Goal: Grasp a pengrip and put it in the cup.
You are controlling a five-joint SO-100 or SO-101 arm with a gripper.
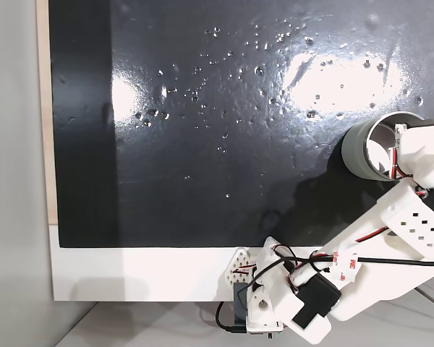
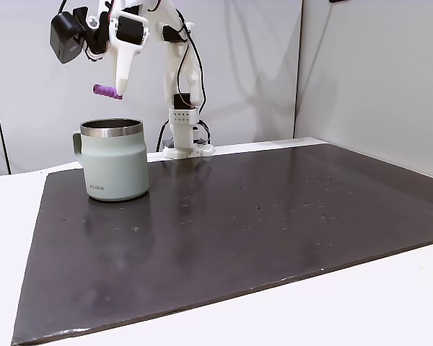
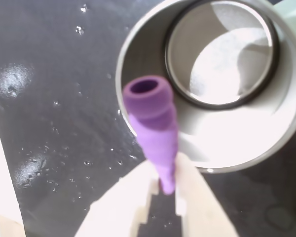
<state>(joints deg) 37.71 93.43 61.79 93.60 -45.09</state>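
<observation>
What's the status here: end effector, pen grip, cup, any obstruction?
End effector shut on pen grip, raised above the cup. Grip not yet dropped; cup upright on the dark mat. Nothing between grip and the cup's open mouth.

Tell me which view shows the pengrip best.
The wrist view: the pengrip fills the centre, pinched in the gripper over the cup. In a fixed view it is a small purple bar above the cup.

White 3D-printed plastic arm (image 1: 412, 224) w/ perforated link, black servo blocks, thin red & black cables along joints; pale tapered gripper (image 3: 167, 190) fingers; white base bracket (image 2: 182, 148) on counter.
</observation>
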